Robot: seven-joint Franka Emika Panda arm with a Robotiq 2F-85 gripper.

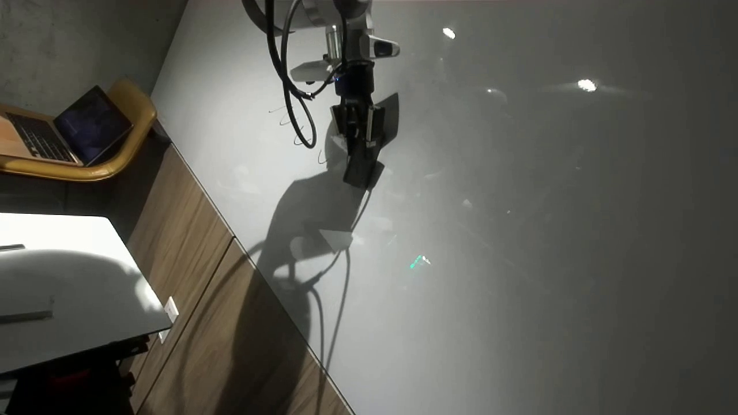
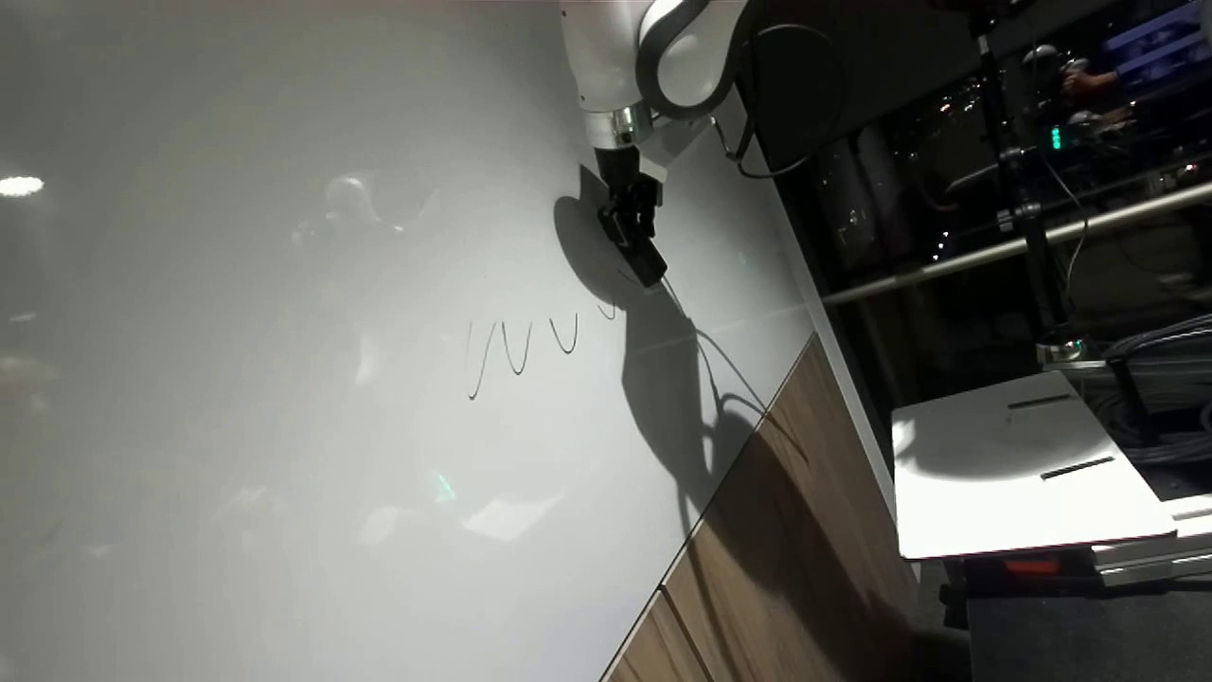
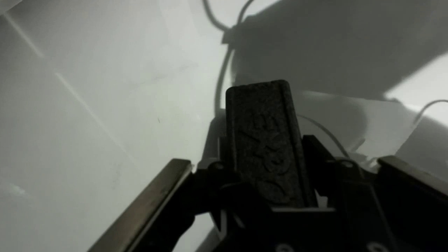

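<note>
My gripper is shut on a dark block-shaped eraser, whose face carries embossed marks. Its two fingers press the long sides, and the far end sticks out past them. In both exterior views the gripper and the eraser are close to a large whiteboard, the eraser tilted downward. Whether it touches the board I cannot tell. Dark wavy marker strokes run across the board beside the eraser, several of them U-shaped. Fainter strokes show by the arm's cable in an exterior view.
Black cables loop from the arm in front of the board. Wood panelling borders the board's lower edge. A white table stands nearby. A yellow chair holds an open laptop. A dark stand rises behind the table.
</note>
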